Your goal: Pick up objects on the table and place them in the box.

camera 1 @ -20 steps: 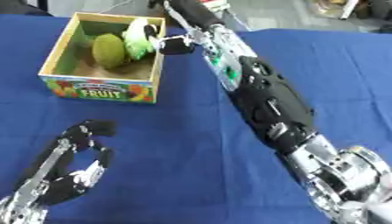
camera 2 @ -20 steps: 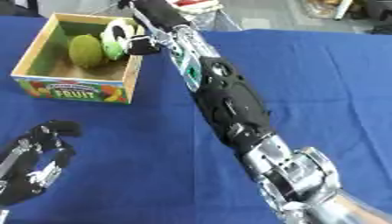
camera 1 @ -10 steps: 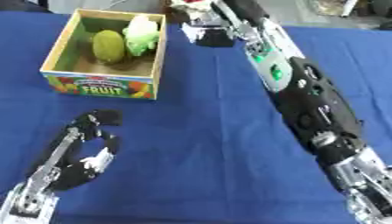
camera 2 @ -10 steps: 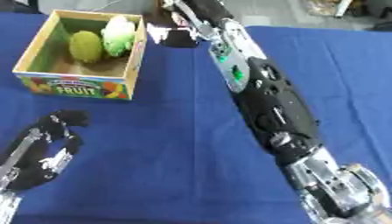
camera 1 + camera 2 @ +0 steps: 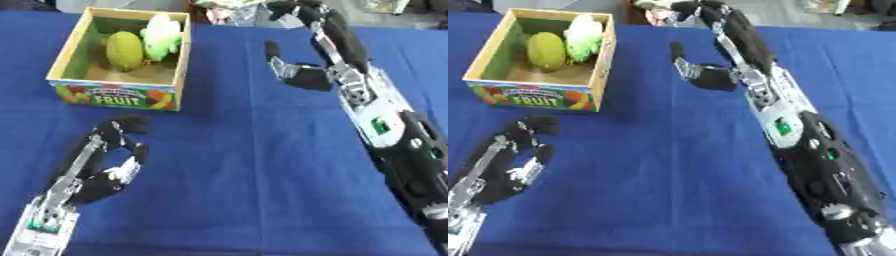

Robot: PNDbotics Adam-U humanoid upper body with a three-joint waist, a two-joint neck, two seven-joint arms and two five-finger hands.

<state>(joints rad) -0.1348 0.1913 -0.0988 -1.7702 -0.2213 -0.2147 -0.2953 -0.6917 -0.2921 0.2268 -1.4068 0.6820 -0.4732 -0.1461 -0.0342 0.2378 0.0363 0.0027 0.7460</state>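
Box well left of right hand

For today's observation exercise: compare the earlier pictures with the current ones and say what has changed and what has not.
The right hand let go of the pale green item, which now lies in the box beside the yellow-green fruit. The hand has drawn back to the right, open and empty. The left hand stays resting open at lower left; the box has not moved.

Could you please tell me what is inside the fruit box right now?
The box holds an olive-green round fruit and a pale green-and-white item beside it. Anything beneath them is hidden.
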